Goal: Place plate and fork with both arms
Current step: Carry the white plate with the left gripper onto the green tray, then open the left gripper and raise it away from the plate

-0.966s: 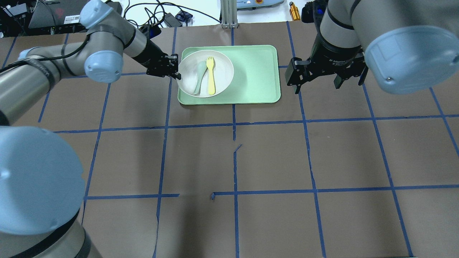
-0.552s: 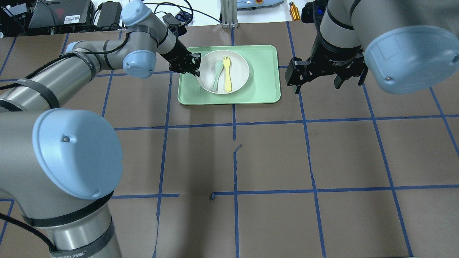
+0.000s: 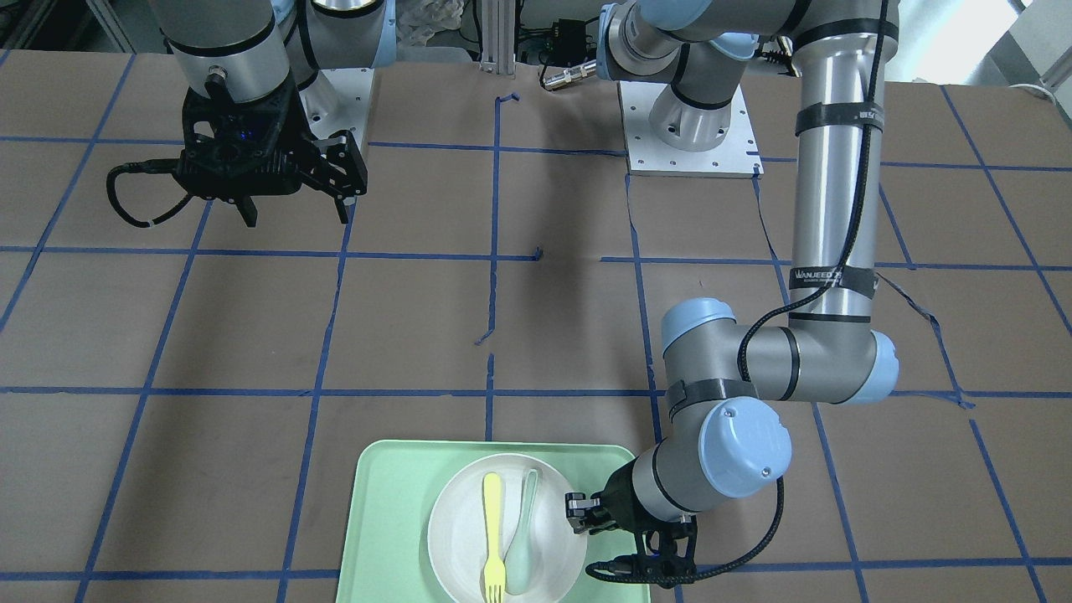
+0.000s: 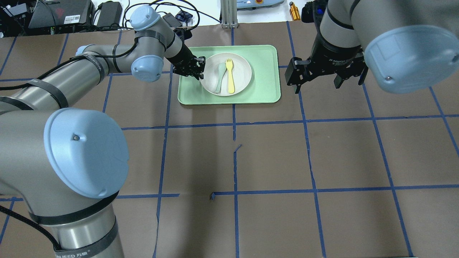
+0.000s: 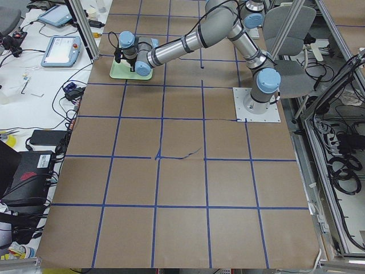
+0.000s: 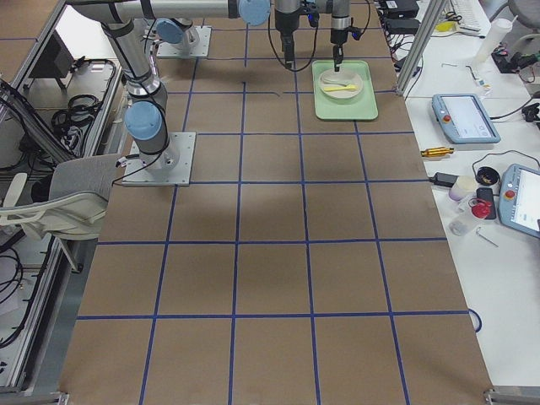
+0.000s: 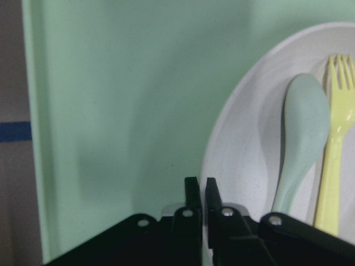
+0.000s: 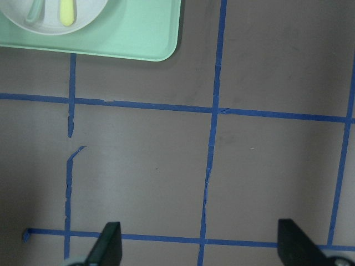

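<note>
Across-table view: left gripper sits low at the plate rim, on the tray's robot-left side. Fork and spoon lie side by side in the plate.

Overhead: right gripper hangs just beside the tray, probably parked idle.

Left wrist: fingers drawn narrow, starting to open at the rim. My guess is they are letting go of the plate.

Right wrist: fingers spread wide above the brown table, holding nothing.
</note>
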Controlling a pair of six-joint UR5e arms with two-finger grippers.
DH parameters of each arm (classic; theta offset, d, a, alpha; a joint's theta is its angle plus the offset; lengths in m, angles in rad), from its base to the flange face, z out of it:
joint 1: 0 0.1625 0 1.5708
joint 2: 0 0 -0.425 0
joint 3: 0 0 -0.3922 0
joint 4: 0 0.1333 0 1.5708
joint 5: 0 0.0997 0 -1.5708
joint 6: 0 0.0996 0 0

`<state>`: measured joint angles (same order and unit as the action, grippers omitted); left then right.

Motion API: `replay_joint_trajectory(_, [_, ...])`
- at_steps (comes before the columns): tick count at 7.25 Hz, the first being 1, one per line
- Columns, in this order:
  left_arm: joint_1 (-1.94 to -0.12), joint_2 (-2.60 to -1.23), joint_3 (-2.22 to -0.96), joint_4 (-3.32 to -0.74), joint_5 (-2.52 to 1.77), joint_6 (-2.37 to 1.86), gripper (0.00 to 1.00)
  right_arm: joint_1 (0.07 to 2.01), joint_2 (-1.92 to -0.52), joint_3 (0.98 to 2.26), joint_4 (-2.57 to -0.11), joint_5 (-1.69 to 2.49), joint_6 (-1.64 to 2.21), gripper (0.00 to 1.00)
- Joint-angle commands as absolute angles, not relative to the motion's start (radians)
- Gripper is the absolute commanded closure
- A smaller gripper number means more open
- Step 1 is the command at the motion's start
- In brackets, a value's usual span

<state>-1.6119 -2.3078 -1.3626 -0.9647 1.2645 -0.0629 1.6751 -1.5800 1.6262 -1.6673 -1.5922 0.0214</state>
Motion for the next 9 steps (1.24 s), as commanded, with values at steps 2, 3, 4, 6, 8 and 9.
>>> replay_joint_trajectory(2, [-1.606, -2.046, -1.498, -1.145, 1.457, -0.052, 0.0, 1.675, -1.58, 1.626, -1.667, -1.592, 0.021, 0.0])
replay_joint_trajectory(3, [-1.611, -1.928, -1.576, -1.161, 1.479, -0.054, 0.0, 1.675, -1.58, 1.626, -1.667, -1.592, 0.021, 0.0])
replay_joint_trajectory(4, [-1.611, -1.811, -1.657, -1.16, 1.527, -0.058, 0.0, 1.675, -1.58, 1.626, -1.667, -1.592, 0.021, 0.0])
replay_joint_trajectory(6, [-1.617, -1.651, -1.654, -1.323, 1.529, -0.055, 0.0, 1.675, -1.58, 1.626, -1.667, -1.592, 0.021, 0.0])
replay_joint_trajectory(8, [-1.624, -1.559, -1.666, -1.399, 1.531, -0.063, 0.0, 1.675, -1.58, 1.625, -1.667, -1.592, 0.021, 0.0])
replay_joint_trajectory(9, [-1.624, -1.54, -1.681, -1.405, 1.529, -0.064, 0.0, 1.675, -1.58, 1.626, -1.667, -1.591, 0.021, 0.0])
